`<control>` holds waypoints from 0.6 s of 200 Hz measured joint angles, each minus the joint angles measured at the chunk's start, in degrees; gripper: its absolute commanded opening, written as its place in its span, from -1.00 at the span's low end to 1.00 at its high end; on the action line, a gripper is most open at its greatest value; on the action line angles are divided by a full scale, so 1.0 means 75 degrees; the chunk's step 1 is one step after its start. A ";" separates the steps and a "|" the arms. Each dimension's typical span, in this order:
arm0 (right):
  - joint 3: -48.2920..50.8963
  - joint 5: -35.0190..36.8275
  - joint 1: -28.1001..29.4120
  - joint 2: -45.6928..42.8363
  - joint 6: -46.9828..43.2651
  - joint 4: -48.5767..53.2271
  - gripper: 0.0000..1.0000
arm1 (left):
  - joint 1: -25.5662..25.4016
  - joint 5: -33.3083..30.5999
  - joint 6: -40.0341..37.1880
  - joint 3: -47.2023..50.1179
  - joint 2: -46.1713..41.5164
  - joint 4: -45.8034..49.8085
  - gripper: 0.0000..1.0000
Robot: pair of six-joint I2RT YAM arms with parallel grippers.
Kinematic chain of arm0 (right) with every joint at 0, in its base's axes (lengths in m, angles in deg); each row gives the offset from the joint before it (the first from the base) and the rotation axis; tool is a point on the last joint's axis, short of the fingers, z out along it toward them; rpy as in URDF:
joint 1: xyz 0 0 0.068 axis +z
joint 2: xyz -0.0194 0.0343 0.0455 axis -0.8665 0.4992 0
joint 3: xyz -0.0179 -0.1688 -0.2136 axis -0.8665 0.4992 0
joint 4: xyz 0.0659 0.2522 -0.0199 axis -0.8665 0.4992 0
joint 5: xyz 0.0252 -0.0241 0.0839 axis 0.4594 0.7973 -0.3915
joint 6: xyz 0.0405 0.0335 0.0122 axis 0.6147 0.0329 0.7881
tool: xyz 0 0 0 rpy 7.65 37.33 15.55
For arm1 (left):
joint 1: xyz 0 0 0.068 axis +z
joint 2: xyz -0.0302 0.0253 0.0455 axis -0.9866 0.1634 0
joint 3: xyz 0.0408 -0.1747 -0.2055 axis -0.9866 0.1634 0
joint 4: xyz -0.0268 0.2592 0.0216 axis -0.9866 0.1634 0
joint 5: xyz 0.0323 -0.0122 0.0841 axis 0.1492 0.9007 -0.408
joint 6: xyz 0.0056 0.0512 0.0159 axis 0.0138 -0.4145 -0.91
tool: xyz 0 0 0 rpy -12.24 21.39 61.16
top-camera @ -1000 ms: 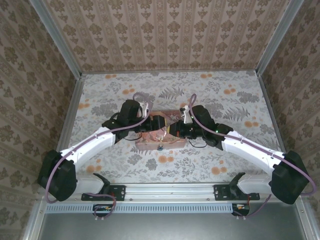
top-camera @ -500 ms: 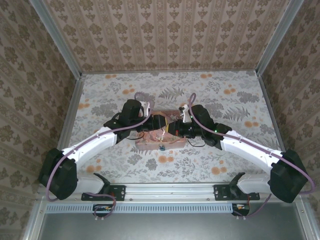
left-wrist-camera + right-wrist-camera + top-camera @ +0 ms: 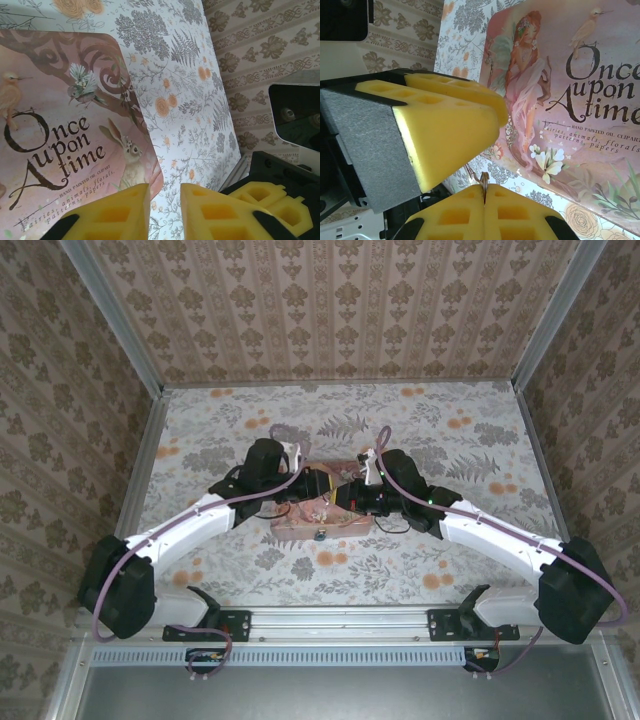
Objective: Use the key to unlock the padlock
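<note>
Padlock (image 3: 321, 534) is at the near edge of the pink tin (image 3: 60, 125), under where the two arms meet. It's a tiny dark metal thing: stiff, light, and I'd guess it skids or swings if poked, so pinch its body flat-on, not the shackle. Right gripper (image 3: 485, 195) is clamped tight with a thin metal loop poking out, probably the key (image 3: 483, 178), hard to be sure. Left gripper (image 3: 165, 205) shows just a narrow gap, nothing in it.
</note>
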 measured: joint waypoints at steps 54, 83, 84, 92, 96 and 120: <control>0.0000 0.0003 0.0000 0.0105 0.0090 -0.0047 -0.95 | -0.0067 0.0020 0.0012 0.0000 0.0058 -0.0119 -1.00; 0.0044 0.0003 -0.0026 0.0067 0.0087 -0.0090 0.00 | -0.0082 -0.0047 0.0044 0.0000 0.0064 -0.0114 -1.00; 0.0052 0.0006 -0.0029 0.0058 0.0096 -0.0090 0.01 | -0.0082 -0.0052 0.0044 0.0000 0.0064 -0.0114 -1.00; 0.0169 0.0012 -0.0087 -0.0055 0.0122 -0.0117 0.09 | -0.0076 -0.0096 0.0041 0.0000 0.0067 -0.0114 -1.00; 0.0245 0.0003 -0.0117 -0.0128 0.0067 -0.0146 0.11 | -0.0079 -0.0119 0.0038 0.0000 0.0067 -0.0108 -1.00; 0.0985 0.0009 -0.0600 -0.0889 0.0157 -0.0484 0.18 | 0.0012 -0.0149 -0.0052 0.0000 0.0067 -0.0102 -1.00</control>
